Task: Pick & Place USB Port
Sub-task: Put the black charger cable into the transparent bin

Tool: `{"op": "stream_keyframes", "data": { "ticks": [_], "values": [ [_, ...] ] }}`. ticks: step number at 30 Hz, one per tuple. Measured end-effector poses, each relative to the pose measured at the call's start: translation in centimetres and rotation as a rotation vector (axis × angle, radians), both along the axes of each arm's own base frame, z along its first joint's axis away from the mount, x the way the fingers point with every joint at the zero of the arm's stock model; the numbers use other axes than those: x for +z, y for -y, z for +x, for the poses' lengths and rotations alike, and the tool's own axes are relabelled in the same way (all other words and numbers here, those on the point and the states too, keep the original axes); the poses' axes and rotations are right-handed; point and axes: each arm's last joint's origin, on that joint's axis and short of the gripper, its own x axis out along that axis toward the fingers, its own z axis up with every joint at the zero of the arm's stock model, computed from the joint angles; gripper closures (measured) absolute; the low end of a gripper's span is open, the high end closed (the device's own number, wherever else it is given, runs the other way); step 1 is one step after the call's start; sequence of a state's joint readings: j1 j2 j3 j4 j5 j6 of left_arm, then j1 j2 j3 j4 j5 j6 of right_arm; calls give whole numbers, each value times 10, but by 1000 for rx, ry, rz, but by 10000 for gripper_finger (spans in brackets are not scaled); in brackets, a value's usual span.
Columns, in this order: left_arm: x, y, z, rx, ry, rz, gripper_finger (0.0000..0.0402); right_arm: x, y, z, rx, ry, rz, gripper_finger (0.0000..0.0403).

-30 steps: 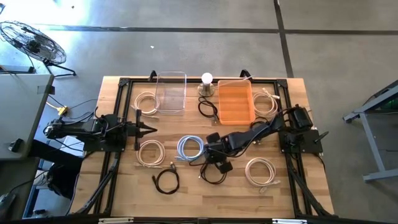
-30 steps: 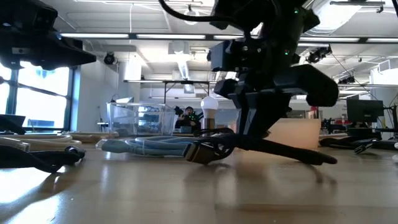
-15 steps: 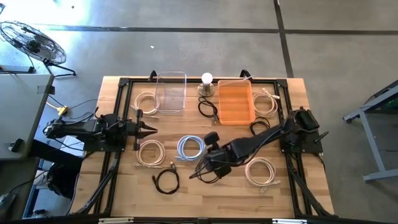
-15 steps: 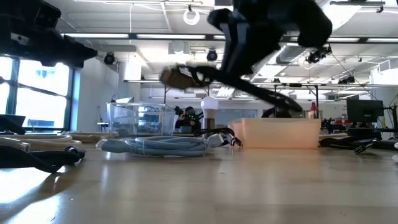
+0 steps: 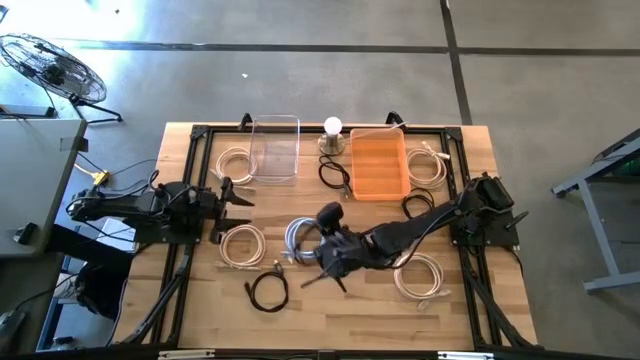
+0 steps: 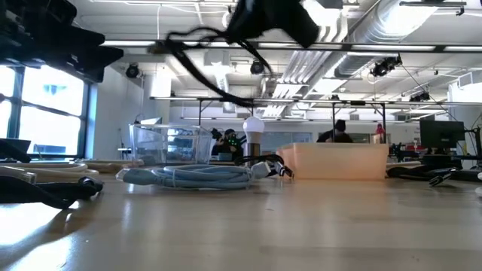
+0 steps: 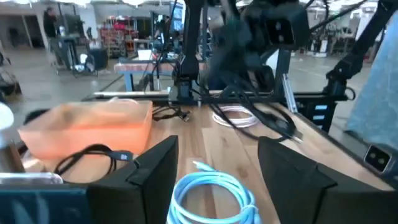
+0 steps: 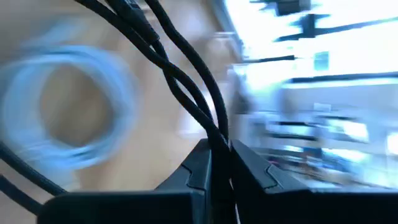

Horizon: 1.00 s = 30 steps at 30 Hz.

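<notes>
The right gripper (image 8: 219,163) is pinched tight on a black cable (image 8: 180,74), the strands running out from between its fingers; in the high view it (image 5: 325,258) hangs above the middle of the table (image 5: 200,310), and the low view shows the cable (image 6: 197,66) dangling clear of the wood. Just left of it lies a light blue cable coil (image 5: 303,236); far behind stand an orange bin (image 5: 379,165) and, left of that, a clear bin (image 5: 275,148). This looks like the carry step after pickup. The next move probably calls for swinging the cable toward the left gripper to hand it over without snagging neighbouring coils. The left gripper (image 5: 237,201) waits at the left edge, fingers spread and empty.
</notes>
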State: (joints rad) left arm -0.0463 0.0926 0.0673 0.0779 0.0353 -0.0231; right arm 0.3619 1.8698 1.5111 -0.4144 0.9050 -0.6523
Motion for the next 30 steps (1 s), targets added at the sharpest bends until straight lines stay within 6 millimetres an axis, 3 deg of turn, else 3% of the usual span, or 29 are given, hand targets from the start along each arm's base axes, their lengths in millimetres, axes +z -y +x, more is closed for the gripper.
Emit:
{"op": "stream_keyframes", "data": {
  "ticks": [8, 20, 30],
  "values": [
    [7, 0, 9, 16, 45, -124, 181, 25, 27, 26, -4, 213, -180, 373],
    [14, 1, 26, -22, 111, -116, 181, 31, 70, 38, 9, 235, -201, 373],
    [6, 2, 35, -2, 55, -56, 181, 38, 107, 42, -49, 255, -261, 373]
  ]
}}
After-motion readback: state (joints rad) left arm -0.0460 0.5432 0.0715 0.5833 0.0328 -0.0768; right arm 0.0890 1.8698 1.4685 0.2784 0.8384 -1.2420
